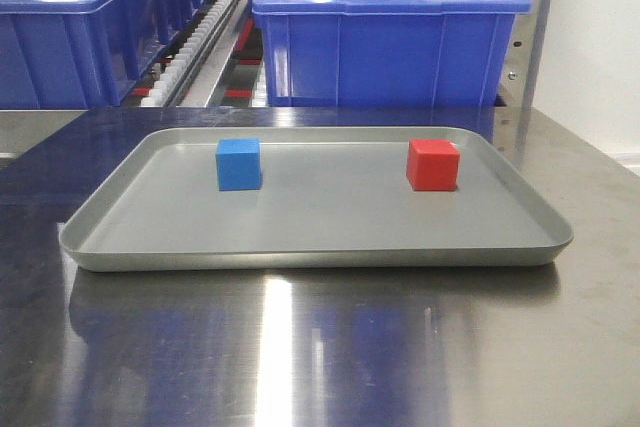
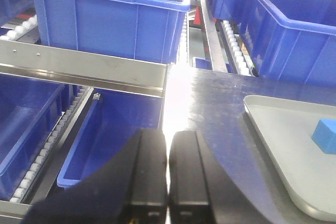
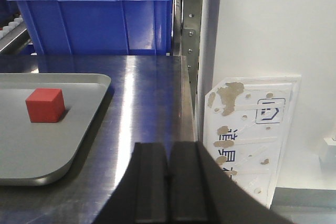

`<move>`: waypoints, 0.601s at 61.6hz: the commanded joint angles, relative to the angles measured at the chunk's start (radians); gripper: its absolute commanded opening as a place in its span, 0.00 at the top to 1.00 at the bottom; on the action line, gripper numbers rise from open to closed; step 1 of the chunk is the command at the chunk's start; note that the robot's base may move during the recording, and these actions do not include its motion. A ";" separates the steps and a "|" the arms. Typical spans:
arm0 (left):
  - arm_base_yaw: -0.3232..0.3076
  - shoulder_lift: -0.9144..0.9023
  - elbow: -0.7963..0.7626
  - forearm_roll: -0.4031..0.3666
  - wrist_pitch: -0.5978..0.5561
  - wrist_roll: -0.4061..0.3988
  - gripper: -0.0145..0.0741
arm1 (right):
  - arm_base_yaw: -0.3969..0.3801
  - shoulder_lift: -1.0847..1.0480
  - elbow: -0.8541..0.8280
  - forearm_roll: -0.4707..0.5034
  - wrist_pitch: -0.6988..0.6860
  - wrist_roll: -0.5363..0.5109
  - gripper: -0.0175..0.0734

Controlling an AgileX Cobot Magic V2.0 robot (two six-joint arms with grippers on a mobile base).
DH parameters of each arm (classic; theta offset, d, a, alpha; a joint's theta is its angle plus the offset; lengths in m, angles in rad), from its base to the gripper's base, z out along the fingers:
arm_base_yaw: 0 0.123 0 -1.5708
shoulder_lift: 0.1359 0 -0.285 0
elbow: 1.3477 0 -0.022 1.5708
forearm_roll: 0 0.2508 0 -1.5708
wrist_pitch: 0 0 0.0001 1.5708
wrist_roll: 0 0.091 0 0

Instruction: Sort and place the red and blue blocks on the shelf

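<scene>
Both on tray (image 1: 330,222): blue block (image 1: 238,163), red block (image 1: 432,164). Our left gripper (image 2: 167,140), right gripper (image 3: 168,150) pinched together, empty; unopened, we risk knocking blocks away.

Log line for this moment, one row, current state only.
left gripper shut, empty | right gripper shut, empty | blue block left, red block right, apart on grey tray | neither grasped

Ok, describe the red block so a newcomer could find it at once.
Start at the shallow grey tray lying on the steel tabletop before the big blue bins. Two small cubes sit on it, well apart; the red block is the one near the tray's right end in the front view. Its same-sized neighbour, the blue block, differs only in colour.
</scene>
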 commanded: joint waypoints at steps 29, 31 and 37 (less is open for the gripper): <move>-0.002 -0.019 0.038 0.001 -0.087 -0.005 0.68 | 0.000 -0.011 -0.020 0.001 -0.083 -0.008 0.73; -0.002 -0.019 0.038 0.001 -0.087 -0.005 0.68 | 0.000 -0.011 -0.020 0.001 -0.083 -0.008 0.73; -0.002 -0.019 0.038 0.001 -0.087 -0.005 0.68 | 0.000 -0.011 -0.020 0.001 -0.083 -0.008 0.73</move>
